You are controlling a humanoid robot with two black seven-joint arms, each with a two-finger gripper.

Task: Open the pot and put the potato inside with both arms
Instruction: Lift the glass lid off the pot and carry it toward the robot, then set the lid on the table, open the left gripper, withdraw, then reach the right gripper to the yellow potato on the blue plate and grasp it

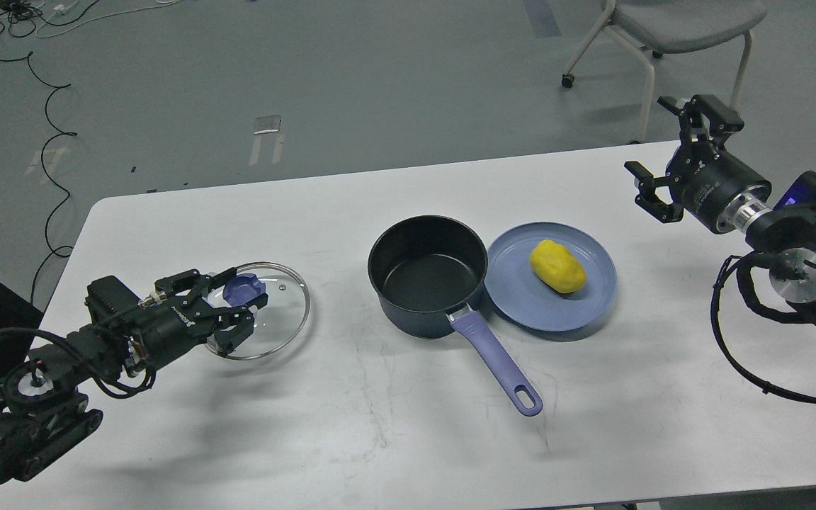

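Observation:
The dark pot (pixel 428 275) stands open at the table's middle, its purple handle (pixel 496 363) pointing toward me. The yellow potato (pixel 557 265) lies on a blue plate (pixel 521 301) that touches the pot's right side. The glass lid (pixel 273 312) with its purple knob (pixel 244 288) is low over or on the table at the left. My left gripper (pixel 238 312) is closed around the knob. My right gripper (pixel 652 138) is open and empty, raised over the table's far right corner, well clear of the potato.
The white table (pixel 380 425) carries only the pot, plate and lid. A grey chair (pixel 677 28) stands behind the far right corner. Cables (pixel 47 92) lie on the floor at the far left.

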